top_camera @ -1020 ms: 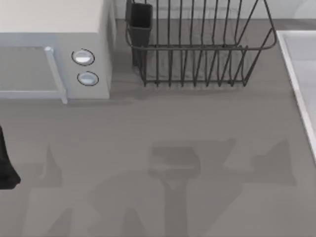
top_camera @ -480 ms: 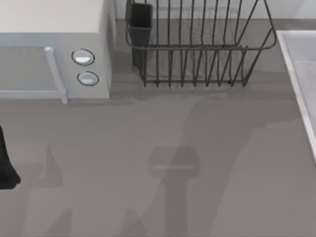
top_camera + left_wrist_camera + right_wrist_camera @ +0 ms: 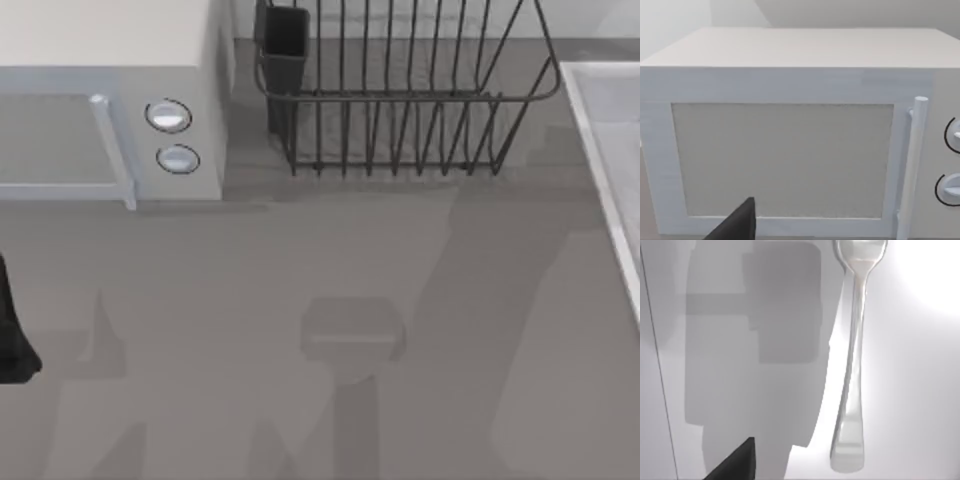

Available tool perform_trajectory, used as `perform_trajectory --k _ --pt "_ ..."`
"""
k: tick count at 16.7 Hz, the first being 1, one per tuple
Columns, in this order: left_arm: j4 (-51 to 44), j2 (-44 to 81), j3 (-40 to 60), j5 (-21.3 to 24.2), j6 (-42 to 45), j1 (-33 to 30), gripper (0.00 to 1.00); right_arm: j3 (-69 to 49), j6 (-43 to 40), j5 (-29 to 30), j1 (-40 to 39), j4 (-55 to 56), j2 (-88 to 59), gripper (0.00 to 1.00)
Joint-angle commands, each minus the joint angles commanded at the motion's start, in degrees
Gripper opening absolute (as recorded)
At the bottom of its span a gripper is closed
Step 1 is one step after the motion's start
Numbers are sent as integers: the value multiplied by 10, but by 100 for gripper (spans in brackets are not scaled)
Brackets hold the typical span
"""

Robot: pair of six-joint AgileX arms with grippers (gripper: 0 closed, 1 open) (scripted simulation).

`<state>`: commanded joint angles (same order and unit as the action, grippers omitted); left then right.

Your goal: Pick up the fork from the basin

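The fork (image 3: 852,365) lies flat on the pale bottom of the basin (image 3: 920,390), seen from the right wrist view; its long thin handle runs along the smooth surface and its head reaches the edge of that picture, so the tines are cut off. A broad grey shadow falls on the basin floor just beside the fork, touching the side of the handle. In the same view a dark tip of the right gripper (image 3: 735,462) comes in at the border, apart from the fork and not touching it — whether its fingers are apart or together I cannot tell. In the top view the basin (image 3: 600,150) shows as a light raised rim at the right side of the worktop (image 3: 300,260). The black wire rack (image 3: 400,100) stands at the far side, and the white box with two round knobs (image 3: 110,100) stands at the left. The left arm (image 3: 12,340) is parked at the left edge of the worktop, a dark shape near the border. From the left wrist view the box (image 3: 790,140) stands close in front, with a dark tip of the left gripper (image 3: 737,225) low before its door — the state of these fingers I also cannot tell.
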<state>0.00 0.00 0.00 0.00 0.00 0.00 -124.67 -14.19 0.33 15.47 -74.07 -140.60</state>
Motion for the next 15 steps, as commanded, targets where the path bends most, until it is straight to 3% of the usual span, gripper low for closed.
perform_trajectory --k 5,15 --pt "0 0 0 0 0 0 100 17 1 0 -3 24 -10 100" --pt "0 0 0 0 0 0 100 141 2 1 -1 249 -108 100"
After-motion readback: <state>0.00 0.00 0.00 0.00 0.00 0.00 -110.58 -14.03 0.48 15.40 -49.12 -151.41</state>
